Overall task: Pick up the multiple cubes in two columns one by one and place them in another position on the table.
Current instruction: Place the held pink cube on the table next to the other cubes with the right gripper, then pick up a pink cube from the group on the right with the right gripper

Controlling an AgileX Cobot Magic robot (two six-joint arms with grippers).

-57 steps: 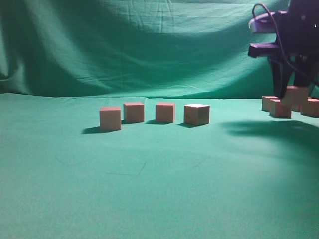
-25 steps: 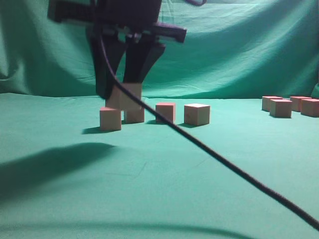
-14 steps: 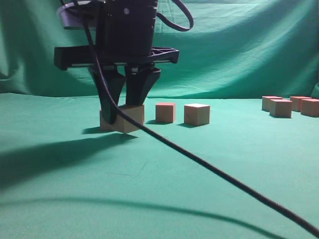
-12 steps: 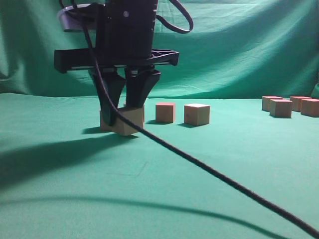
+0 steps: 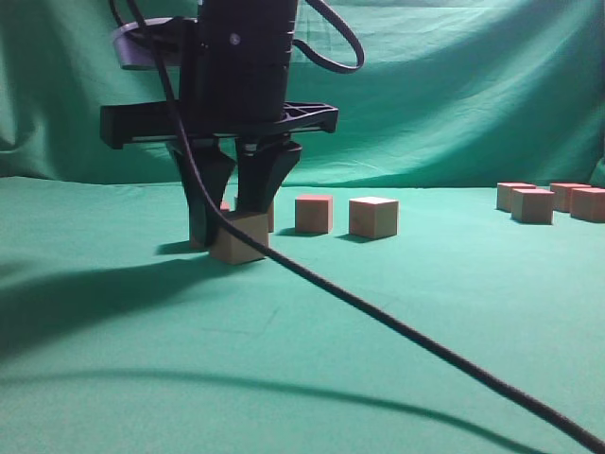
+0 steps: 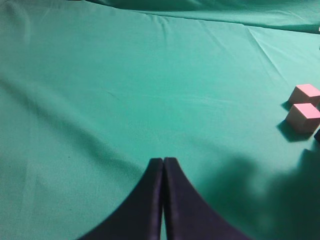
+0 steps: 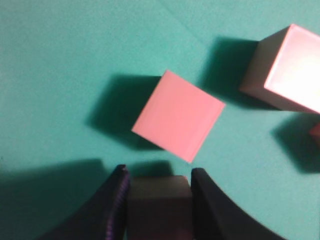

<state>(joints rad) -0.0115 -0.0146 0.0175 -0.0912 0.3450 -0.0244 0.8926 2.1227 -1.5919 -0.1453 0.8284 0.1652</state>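
Observation:
My right gripper [image 5: 233, 225] has reached across to the left of the exterior view. It is shut on a tan cube [image 5: 238, 237] held at or just above the table [image 5: 312, 340], in front of a row of cubes. In the right wrist view the held cube [image 7: 159, 200] sits between the fingers [image 7: 116, 192], with a pink cube [image 7: 178, 115] just beyond it and another [image 7: 287, 70] to the right. Two cubes of the row [image 5: 313, 213] [image 5: 372, 217] show clearly; others are hidden behind the gripper. My left gripper [image 6: 163, 161] is shut and empty above bare cloth.
Several cubes [image 5: 532, 204] stand at the far right. A black cable [image 5: 406, 331] trails from the right arm across the front of the table. The wrinkled green backdrop [image 5: 425, 95] hangs behind. Two cubes [image 6: 303, 116] lie at the right edge of the left wrist view.
My right gripper carried a cube from the cluster at the far right over to the left row, then lowered it to the cloth in front of that row.

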